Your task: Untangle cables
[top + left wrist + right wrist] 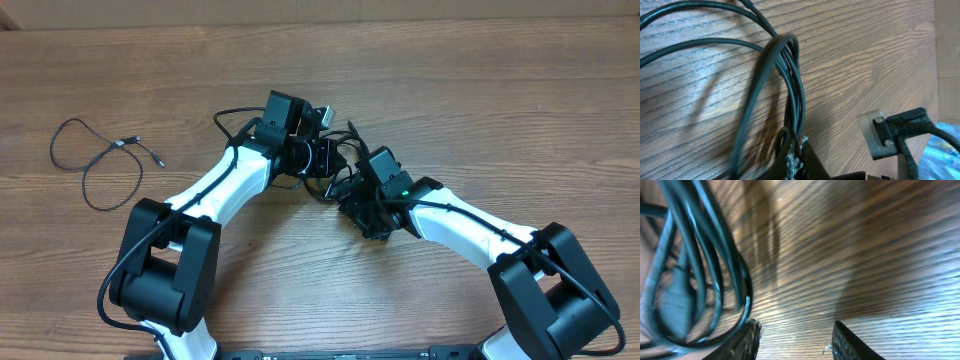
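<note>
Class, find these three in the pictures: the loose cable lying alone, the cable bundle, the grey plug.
loose cable point(128, 141): overhead view, its plug end.
cable bundle point(785, 42): left wrist view, where the strands cross.
grey plug point(874, 134): left wrist view, its flat metal face.

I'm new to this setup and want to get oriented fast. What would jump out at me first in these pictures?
The white-and-black left arm and right arm meet mid-table over a tangle of black cables; the left jaws pinch it while the right jaws stand open beside it. Far to the left on the wooden table lies a lone cable in loose loops, apart from both arms.
</note>
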`<state>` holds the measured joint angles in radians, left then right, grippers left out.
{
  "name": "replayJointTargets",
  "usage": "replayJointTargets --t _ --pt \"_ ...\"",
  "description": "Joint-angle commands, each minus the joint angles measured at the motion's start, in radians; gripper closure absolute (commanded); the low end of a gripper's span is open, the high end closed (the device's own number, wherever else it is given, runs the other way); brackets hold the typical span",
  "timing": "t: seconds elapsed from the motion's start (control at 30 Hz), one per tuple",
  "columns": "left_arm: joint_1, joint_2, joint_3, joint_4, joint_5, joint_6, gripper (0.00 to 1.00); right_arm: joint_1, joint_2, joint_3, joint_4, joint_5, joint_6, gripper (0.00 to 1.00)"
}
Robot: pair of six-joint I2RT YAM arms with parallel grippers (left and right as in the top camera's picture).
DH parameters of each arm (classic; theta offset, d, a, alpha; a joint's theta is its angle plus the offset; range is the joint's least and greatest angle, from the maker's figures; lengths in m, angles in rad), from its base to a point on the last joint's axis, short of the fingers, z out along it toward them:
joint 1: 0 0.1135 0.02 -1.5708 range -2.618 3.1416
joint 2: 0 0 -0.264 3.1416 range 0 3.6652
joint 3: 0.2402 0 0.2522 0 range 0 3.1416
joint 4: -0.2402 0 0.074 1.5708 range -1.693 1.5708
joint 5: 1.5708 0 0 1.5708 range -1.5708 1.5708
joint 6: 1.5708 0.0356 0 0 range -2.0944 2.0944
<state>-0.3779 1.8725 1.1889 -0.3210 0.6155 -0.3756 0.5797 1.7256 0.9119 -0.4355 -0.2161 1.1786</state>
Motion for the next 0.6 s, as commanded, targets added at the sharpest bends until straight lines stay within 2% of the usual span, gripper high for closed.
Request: replayJointTargets --t 0.0,0.1,0.2,0.23,0.3,0.4,0.57 --pt "0.013 0.013 0.009 0.004 0.039 0.019 0.96 0.01 0.005 -0.01 0.003 0.043 0.003 0.55" --pt "0.022 0.013 0.009 0.0 -0.005 0.084 0.96 0.01 0.005 -0.01 0.003 0.056 0.003 0.55" --pt "0.022 0.013 0.009 -0.008 -0.049 0.084 0.96 0.01 0.005 -0.01 0.002 0.059 0.003 0.55" --pt "0.021 0.013 0.009 -0.008 -0.049 0.084 0.96 0.01 0.005 -0.01 -0.001 0.058 0.002 0.5" --pt "0.021 0.013 0.009 -0.011 -0.049 0.084 0.96 0.005 0.005 -0.01 -0.002 0.054 -0.017 0.47" --pt "0.023 0.013 0.009 -0.017 -0.05 0.092 0.96 -0.032 0.005 -0.006 0.0 -0.007 -0.071 0.47" --pt "0.021 0.013 0.009 -0.019 -0.05 0.116 0.94 -0.103 0.005 -0.007 0.0 -0.08 -0.072 0.46"
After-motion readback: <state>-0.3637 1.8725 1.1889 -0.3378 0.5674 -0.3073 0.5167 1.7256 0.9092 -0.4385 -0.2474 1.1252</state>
